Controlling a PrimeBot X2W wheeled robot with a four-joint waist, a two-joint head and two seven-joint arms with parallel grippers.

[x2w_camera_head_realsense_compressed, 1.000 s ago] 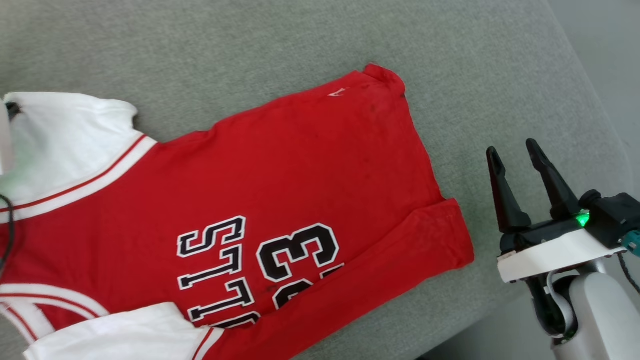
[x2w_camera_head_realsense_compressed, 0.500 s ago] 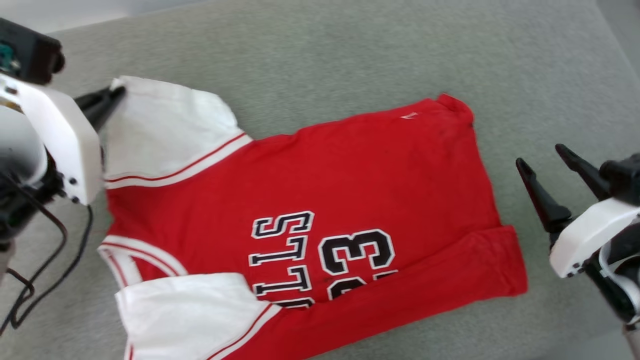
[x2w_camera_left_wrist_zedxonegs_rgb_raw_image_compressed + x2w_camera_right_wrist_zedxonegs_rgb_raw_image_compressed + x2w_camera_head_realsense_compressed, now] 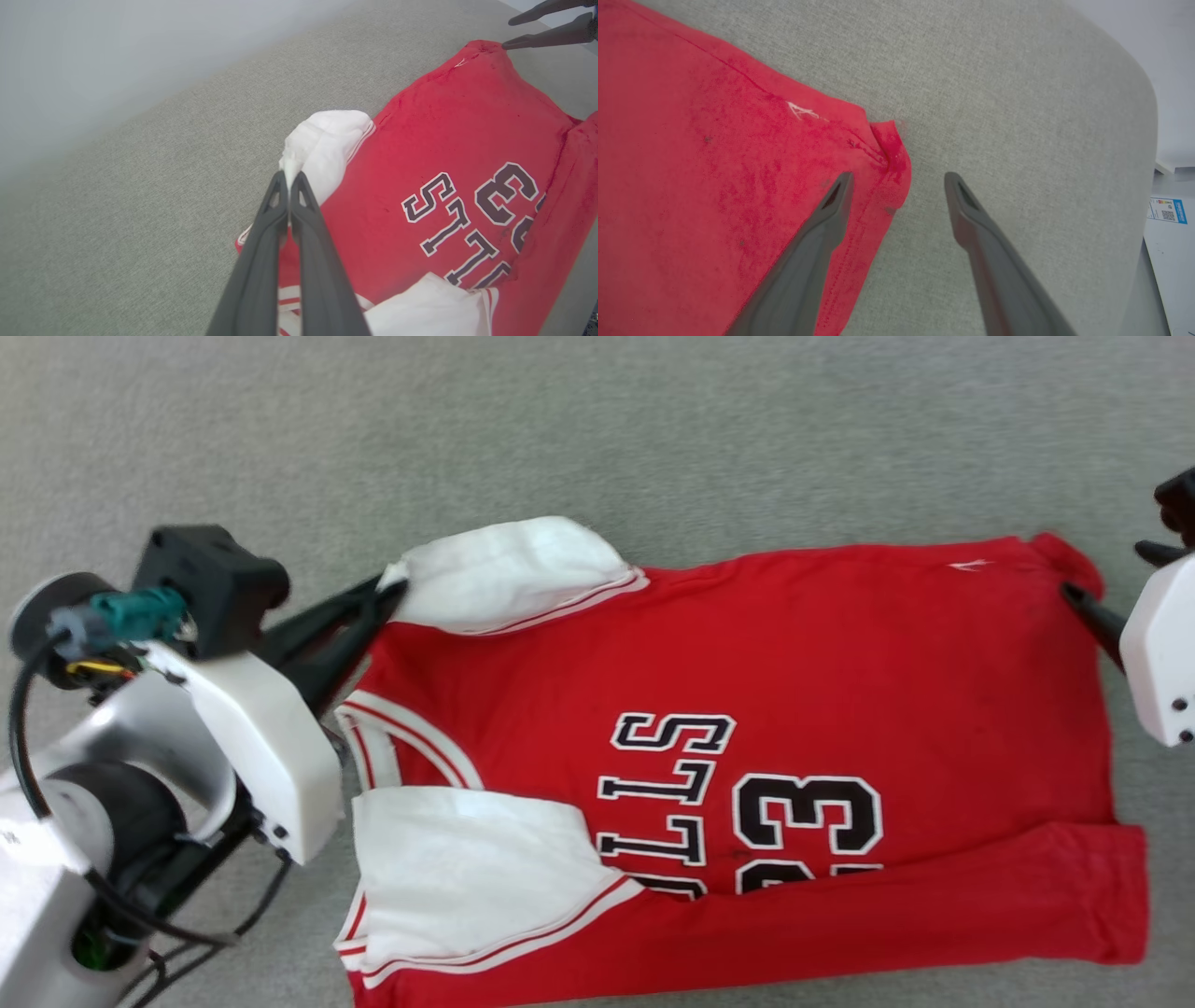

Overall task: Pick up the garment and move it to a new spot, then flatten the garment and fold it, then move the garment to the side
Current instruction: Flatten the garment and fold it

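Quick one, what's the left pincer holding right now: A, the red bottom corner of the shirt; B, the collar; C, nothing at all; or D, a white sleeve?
D: the left pincer is shut on the edge of a white sleeve of the shirt, and that sleeve is bunched up at the fingertips.

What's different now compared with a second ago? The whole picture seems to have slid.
The camera turned. The left gripper, shut on the far white sleeve, has drawn it from spread flat to bunched against the red body. The right gripper, open as before, has come to the far hem corner of the garment. The near sleeve and the folded near edge lie unchanged.
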